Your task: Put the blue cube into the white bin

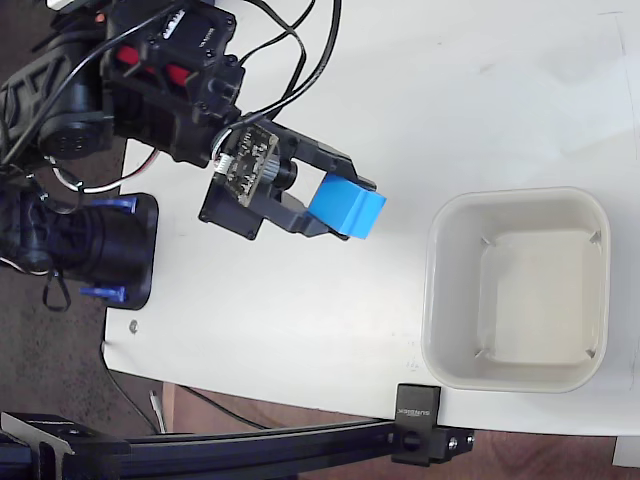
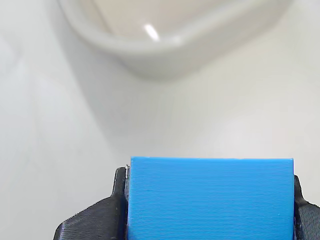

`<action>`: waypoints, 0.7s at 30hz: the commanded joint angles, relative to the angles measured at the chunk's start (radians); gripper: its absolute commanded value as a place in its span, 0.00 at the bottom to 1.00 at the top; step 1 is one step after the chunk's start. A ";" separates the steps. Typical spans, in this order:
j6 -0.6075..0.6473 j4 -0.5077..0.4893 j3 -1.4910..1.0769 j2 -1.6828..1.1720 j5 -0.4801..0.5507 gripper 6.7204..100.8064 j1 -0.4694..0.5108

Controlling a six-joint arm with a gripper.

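While the fixed view looks down on the white table [image 1: 400,100], the gripper [image 1: 335,205] sits left of centre, pinching the blue cube [image 1: 347,209] between its black fingers [image 1: 300,215]. Cube is tilted and sticks out past the fingertips toward the right. Can't tell from this view how high it sits above the table. The white bin [image 1: 517,288] stands at the right side of the table, well apart from the cube, upright, nothing inside. Arm body [image 1: 150,70] with black cables [image 1: 300,60] comes in from the upper left; a small circuit board [image 1: 248,160] shows at the wrist. A black base [image 1: 105,250] with blue bits sits at the table's left edge. A black rail with a clamp [image 1: 420,425] runs along the bottom edge.

Wrist view: blue cube [image 2: 210,200] fills the lower middle, its top face ribbed with fine lines. Black fingers [image 2: 95,220] press against it on both sides, the right one only just visible at the frame edge. Bin rim [image 2: 165,52] is blurred at the top, ahead of the cube, bare table [image 2: 50,150] between them.
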State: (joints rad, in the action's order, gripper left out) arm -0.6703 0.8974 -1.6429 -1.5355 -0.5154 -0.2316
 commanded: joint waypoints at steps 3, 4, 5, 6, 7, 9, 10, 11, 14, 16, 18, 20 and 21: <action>0.284 0.035 0.322 0.051 0.206 0.35 0.149; 0.319 0.017 0.347 0.080 0.244 0.37 0.178; 0.347 0.006 0.376 0.112 0.279 0.37 0.204; 0.373 -0.002 0.408 0.149 0.310 0.38 0.227; 0.394 -0.008 0.439 0.186 0.334 0.39 0.245; 0.433 -0.054 0.465 0.236 0.374 0.39 0.275; 0.448 -0.081 0.471 0.258 0.391 0.39 0.285; 0.462 -0.109 0.476 0.279 0.403 0.39 0.296; 0.492 -0.172 0.506 0.344 0.437 0.39 0.322; 0.512 -0.189 0.546 0.388 0.453 0.42 0.334; 0.532 -0.213 0.569 0.414 0.471 0.47 0.342; 0.546 -0.250 0.577 0.426 0.479 0.57 0.344; 0.552 -0.268 0.577 0.428 0.480 0.64 0.344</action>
State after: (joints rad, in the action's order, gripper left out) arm -0.1258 0.6796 -1.1382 -1.0707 -0.0506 0.1074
